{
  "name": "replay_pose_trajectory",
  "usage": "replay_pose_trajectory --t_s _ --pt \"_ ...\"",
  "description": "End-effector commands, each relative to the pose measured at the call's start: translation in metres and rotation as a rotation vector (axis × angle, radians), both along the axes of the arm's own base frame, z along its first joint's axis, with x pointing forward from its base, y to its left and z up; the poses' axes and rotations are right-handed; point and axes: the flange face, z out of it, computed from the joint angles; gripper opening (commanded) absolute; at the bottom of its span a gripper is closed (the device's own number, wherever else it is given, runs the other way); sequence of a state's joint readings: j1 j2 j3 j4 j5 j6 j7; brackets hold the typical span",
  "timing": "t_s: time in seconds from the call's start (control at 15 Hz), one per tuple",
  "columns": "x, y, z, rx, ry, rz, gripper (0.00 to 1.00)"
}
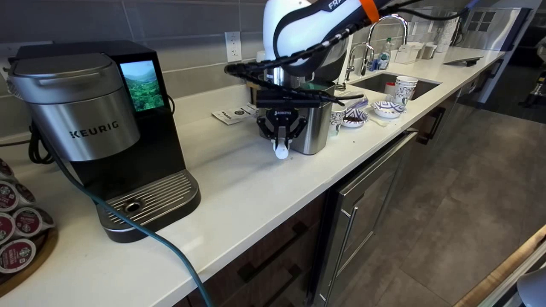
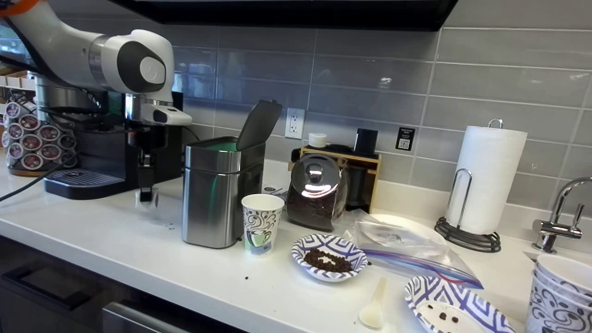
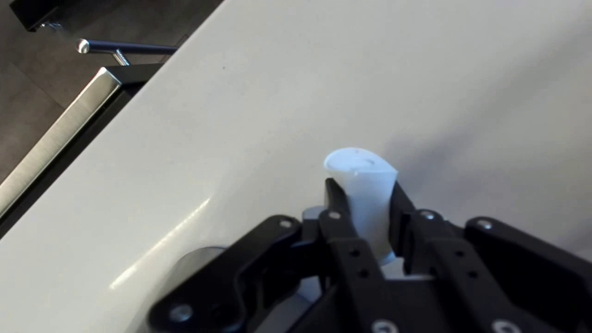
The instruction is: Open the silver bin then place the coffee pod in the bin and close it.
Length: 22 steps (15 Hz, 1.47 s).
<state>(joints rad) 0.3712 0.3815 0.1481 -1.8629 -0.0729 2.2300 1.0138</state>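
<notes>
The coffee pod [image 1: 281, 151] is small and white, and it is held in my gripper [image 1: 282, 143]. In the wrist view the pod [image 3: 368, 196] sits between both fingers [image 3: 363, 201], its flat round end pointing away from the gripper and its sides looking squeezed. My gripper [image 2: 146, 189] points down a little above the counter, beside the silver bin [image 2: 208, 208], on the coffee machine's side. The bin's lid [image 2: 260, 124] stands up, tilted back, and a green inside shows at the top. In an exterior view the arm and gripper partly hide the bin [image 1: 316, 130].
The Keurig coffee machine [image 1: 102, 128] stands on the counter, with a teal cable [image 1: 158, 236] running in front. A paper cup [image 2: 260, 226] stands close to the bin. A patterned bowl of dark beans [image 2: 326, 276] is farther along. The counter's front edge [image 1: 273, 228] is near.
</notes>
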Motion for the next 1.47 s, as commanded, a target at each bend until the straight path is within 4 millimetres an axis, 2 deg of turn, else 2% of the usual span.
replay_pose_trajectory --t_s 0.0,0.2,0.47,0.67,0.87,1.07,1.27,1.33,1.4 --pt "-0.012 -0.002 0.051 0.003 -0.025 0.001 0.06" --pt "-0.018 -0.005 0.094 -0.021 -0.07 0.009 0.06" --pt "-0.023 -0.019 0.145 -0.075 -0.144 0.016 0.06" --pt "-0.016 -0.035 0.179 -0.116 -0.222 0.023 0.06" --pt "-0.005 -0.05 0.204 -0.143 -0.294 0.015 0.06" --pt "0.008 -0.066 0.217 -0.175 -0.334 0.004 0.06" --pt "0.024 -0.078 0.218 -0.188 -0.343 0.001 0.06" --pt "0.029 -0.081 0.216 -0.195 -0.349 0.007 0.14" --pt "0.035 -0.083 0.213 -0.199 -0.351 0.006 0.15"
